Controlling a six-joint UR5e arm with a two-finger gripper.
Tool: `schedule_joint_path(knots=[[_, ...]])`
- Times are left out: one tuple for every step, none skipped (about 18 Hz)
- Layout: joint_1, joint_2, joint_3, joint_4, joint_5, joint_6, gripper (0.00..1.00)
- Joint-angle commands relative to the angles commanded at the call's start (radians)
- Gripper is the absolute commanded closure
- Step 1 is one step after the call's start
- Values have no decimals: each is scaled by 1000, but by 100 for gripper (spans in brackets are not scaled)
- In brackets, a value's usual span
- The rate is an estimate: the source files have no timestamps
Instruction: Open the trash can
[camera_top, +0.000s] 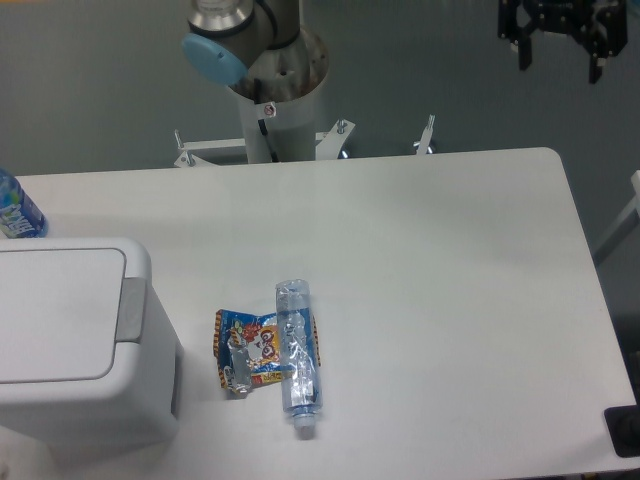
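The gripper (558, 55) hangs high above the table's (430, 260) far right corner, fingers spread apart, holding and touching nothing. The trash can (75, 345) sits at the table's near left edge, lid flat and shut, grey push-bar (131, 308) facing right. Just right of the trash can, a clear plastic bottle (297, 355) lies across a colourful snack wrapper (250, 350).

Two bottles (298, 345) (17, 208), one wrapper (250, 350), one bin (70, 340)
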Motion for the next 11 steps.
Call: schedule_joint_path(knots=[[0,0,0,0,0,-2,0],[-2,2,0,0,0,-2,0],[-2,2,2,-2,-2,-2,0],[-5,2,0,0,-2,-5,0],[-6,0,2,-2,-2,-18,0],[-6,0,0,0,-2,-41,0],[-8,2,0,0,-2,-75,0],[-12,2,0,0,-2,-115,0],[-15,2,0,-2,-5,-150,0],[-29,2,0,0,-11,-188,0],[-49,3,0,-2,-12,-233,0]])
